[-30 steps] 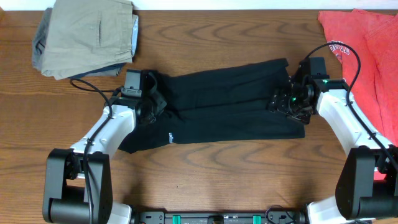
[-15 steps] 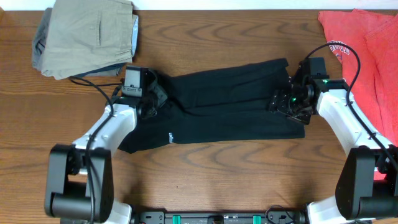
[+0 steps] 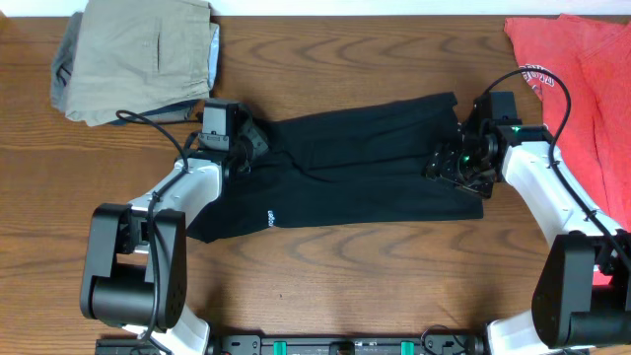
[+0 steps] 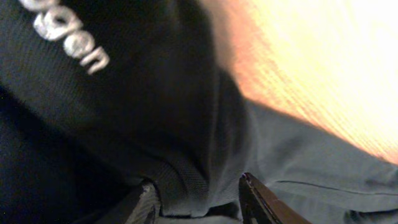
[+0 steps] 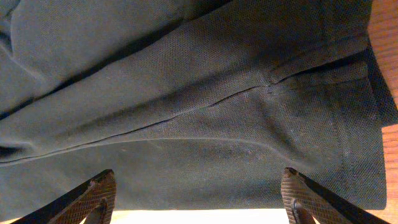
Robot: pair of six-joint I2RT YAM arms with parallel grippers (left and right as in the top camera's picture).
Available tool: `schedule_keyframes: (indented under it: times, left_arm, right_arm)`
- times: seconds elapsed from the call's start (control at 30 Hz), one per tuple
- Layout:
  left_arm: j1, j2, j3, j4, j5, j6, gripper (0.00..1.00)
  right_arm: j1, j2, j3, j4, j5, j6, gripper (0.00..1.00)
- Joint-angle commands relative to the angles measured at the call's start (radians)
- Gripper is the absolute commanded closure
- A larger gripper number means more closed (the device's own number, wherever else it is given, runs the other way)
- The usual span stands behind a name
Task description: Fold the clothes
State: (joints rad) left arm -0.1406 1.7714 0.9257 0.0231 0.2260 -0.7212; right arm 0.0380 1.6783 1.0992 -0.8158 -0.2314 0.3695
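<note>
Our left gripper (image 4: pixel 199 199) is part open over the shirt (image 3: pixel 365 173); the right gripper (image 5: pixel 196 193) is wide open over it, so we close it before lifting

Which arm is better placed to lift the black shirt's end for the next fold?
Left: the left gripper is part open over bunched black shirt fabric; the right gripper hangs open above flat fabric.

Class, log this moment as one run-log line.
left gripper: part open over black shirt | right gripper: open over shirt | shirt: lying on table
</note>
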Motion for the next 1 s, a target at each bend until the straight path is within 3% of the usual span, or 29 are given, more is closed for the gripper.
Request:
schedule_keyframes:
  times: [0.0, 0.13, 0.27, 0.5, 0.8, 0.97]
  left_arm:
    - [0.0, -0.046, 0.044, -0.011, 0.016, 0.097, 0.57]
    - [0.0, -0.163, 0.047, -0.099, 0.016, 0.141, 0.57]
    - [0.0, -0.298, 0.047, -0.291, 0.016, 0.152, 0.57]
    - [-0.001, -0.269, 0.043, -0.561, 0.017, 0.138, 0.59]
    - [0.0, -0.036, 0.042, -0.491, 0.017, 0.099, 0.59]
    - [0.0, 0.0, 0.043, -0.406, 0.016, 0.1, 0.59]
  right_arm:
    - [0.01, 0.001, 0.01, -0.005, 0.007, -0.026, 0.17]
    - [0.011, 0.001, 0.01, -0.008, 0.007, -0.047, 0.17]
    - [0.011, 0.001, 0.01, -0.005, 0.007, -0.046, 0.17]
    - [0.035, 0.001, 0.01, 0.025, 0.006, -0.044, 0.17]
    - [0.081, 0.001, 0.01, 0.013, 0.007, -0.042, 0.17]
    - [0.082, 0.001, 0.01, 0.012, 0.006, -0.042, 0.17]
